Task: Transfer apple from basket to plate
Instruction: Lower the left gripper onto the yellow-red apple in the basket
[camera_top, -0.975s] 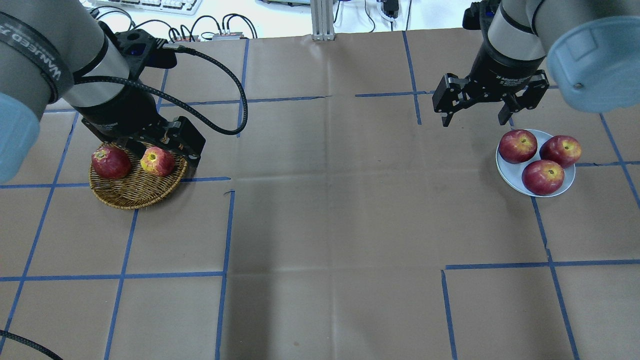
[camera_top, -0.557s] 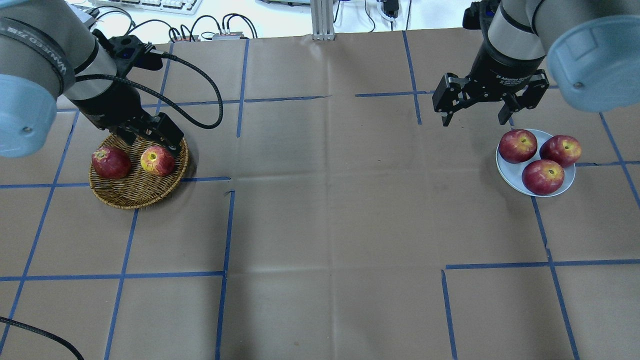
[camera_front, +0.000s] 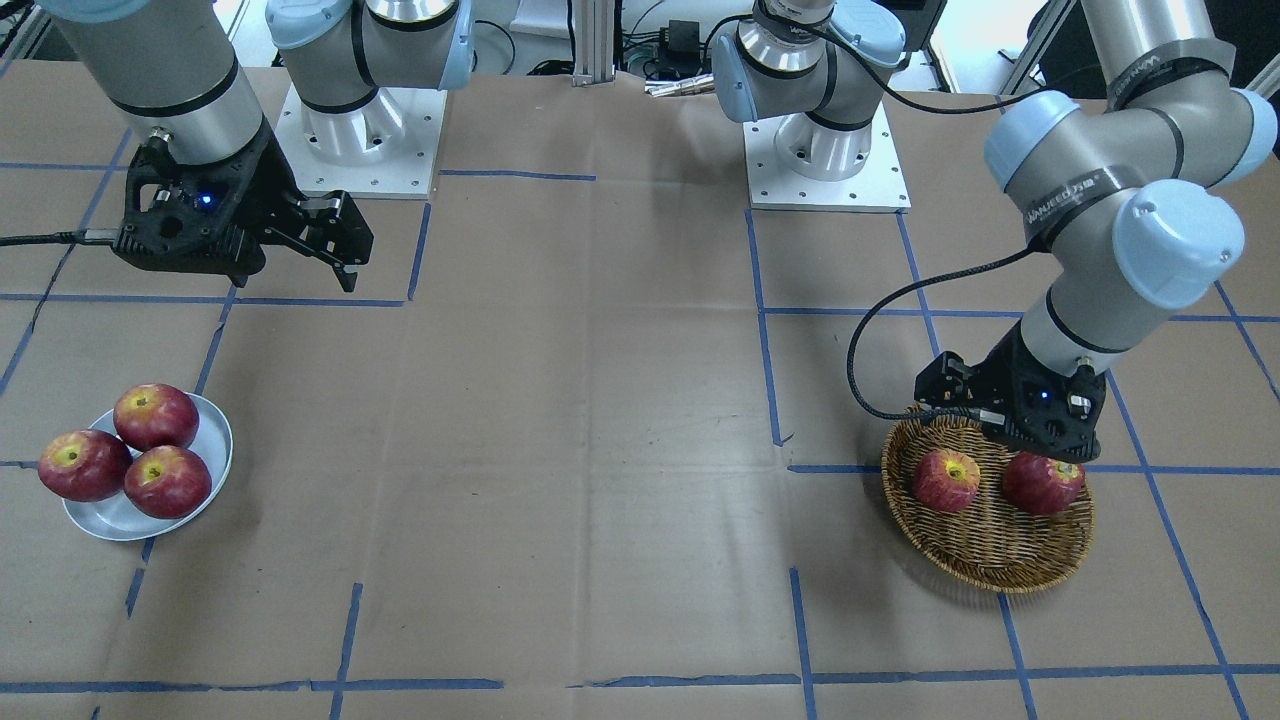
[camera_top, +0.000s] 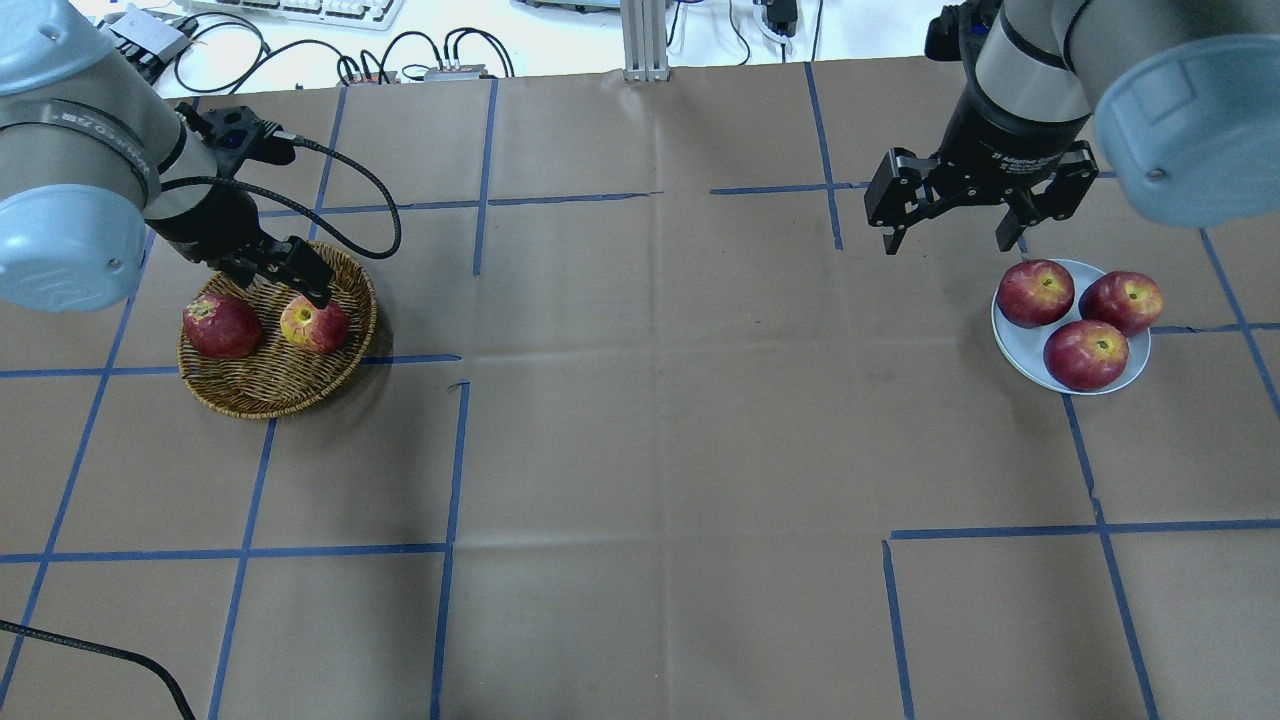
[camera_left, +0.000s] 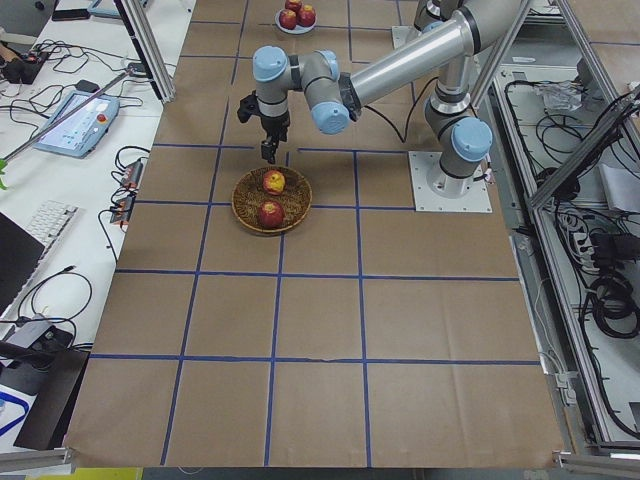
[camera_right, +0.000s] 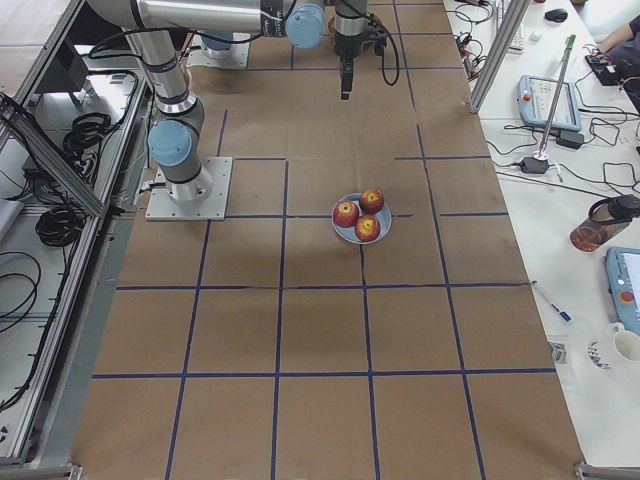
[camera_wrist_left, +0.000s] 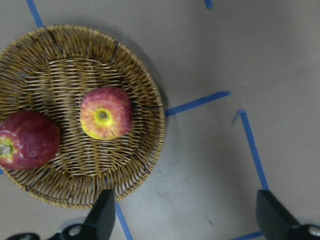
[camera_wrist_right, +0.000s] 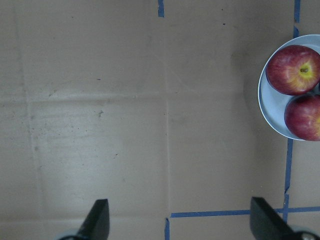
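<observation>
The lighter, yellow-streaked apple (camera_top: 314, 325) lies in the wicker basket (camera_top: 270, 400) beside a darker red apple (camera_top: 221, 326). My left gripper (camera_top: 292, 275) hovers open and empty over the basket's far rim, just behind the lighter apple. In the left wrist view the apple (camera_wrist_left: 106, 113) and basket (camera_wrist_left: 150, 125) lie ahead of the open fingers (camera_wrist_left: 104, 216). The pale plate (camera_top: 1018, 352) at right holds three dark red apples. My right gripper (camera_top: 947, 240) is open and empty, above the table behind and left of the plate.
Brown paper with blue tape lines covers the table (camera_top: 650, 420). The left arm's cable (camera_top: 370, 200) loops over the table behind the basket. The plate's edge shows in the right wrist view (camera_wrist_right: 264, 105). Keyboards and cables lie beyond the far edge.
My left gripper has moved left and lower, from over the basket's right rim to its far rim. The apples and the right arm have not moved.
</observation>
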